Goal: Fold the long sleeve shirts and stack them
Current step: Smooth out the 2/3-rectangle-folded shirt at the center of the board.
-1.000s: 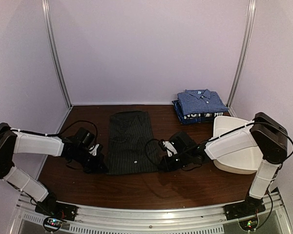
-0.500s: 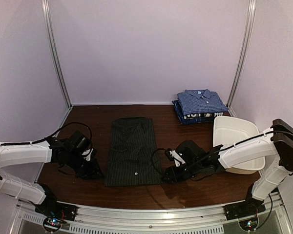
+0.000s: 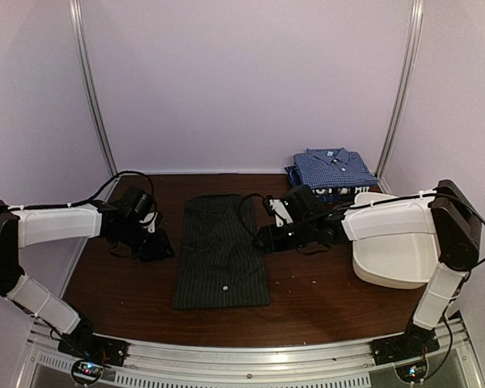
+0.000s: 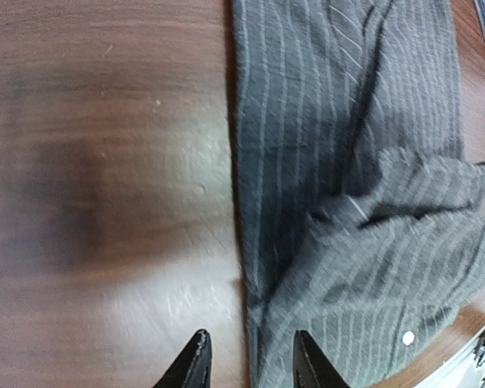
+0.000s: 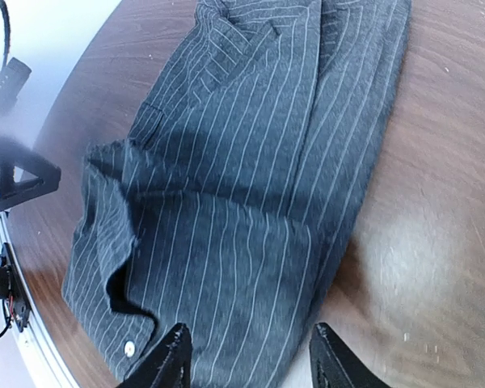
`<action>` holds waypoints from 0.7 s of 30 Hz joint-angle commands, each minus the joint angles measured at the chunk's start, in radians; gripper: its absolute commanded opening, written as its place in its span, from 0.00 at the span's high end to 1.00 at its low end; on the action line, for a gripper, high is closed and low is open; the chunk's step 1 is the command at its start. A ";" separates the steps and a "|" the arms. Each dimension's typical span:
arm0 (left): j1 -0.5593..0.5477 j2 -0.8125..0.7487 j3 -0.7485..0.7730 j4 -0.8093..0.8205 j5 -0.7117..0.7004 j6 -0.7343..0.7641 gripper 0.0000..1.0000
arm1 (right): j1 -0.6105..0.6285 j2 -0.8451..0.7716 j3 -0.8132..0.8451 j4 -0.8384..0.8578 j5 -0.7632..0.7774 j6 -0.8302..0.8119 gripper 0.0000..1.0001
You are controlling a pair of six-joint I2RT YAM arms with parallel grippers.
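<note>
Nearest thing is the metal rail (image 3: 250, 356) along the front edge, then a strip of bare brown worktop (image 3: 323, 307) before anything starts. The charcoal pinstripe shirt (image 3: 221, 250) lies flat in the middle, folded into a long narrow panel running near to far, with a white button (image 3: 225, 287) by the near hem and the collar at the far end. The left claw (image 3: 165, 249) sits low just beside the shirt's left edge. In its wrist view the fingers are apart and straddle that edge with no cloth pinched. The right claw (image 3: 261, 239) is at the right edge a bit farther back, also spread apart with the striped cloth lying loose under it. There's bare wood on both sides of the shirt, more on the right, up to the white tub (image 3: 396, 263), which hugs the right side. The right arm crosses over the tub's far rim, so that bit is hidden. Back in the far right corner the blue checked shirt (image 3: 333, 167) is folded on top of the navy shirt (image 3: 343, 192), whose lower left is partly blocked by the right wrist. Behind that is the back wall (image 3: 242, 81).
</note>
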 commanded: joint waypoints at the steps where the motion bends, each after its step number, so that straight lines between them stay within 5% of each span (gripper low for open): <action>1: 0.049 0.068 0.038 0.119 0.062 0.094 0.65 | -0.028 0.100 0.083 0.019 -0.049 -0.053 0.50; 21: 0.065 0.194 0.084 0.229 0.179 0.124 0.65 | -0.057 0.221 0.156 0.031 -0.063 -0.046 0.49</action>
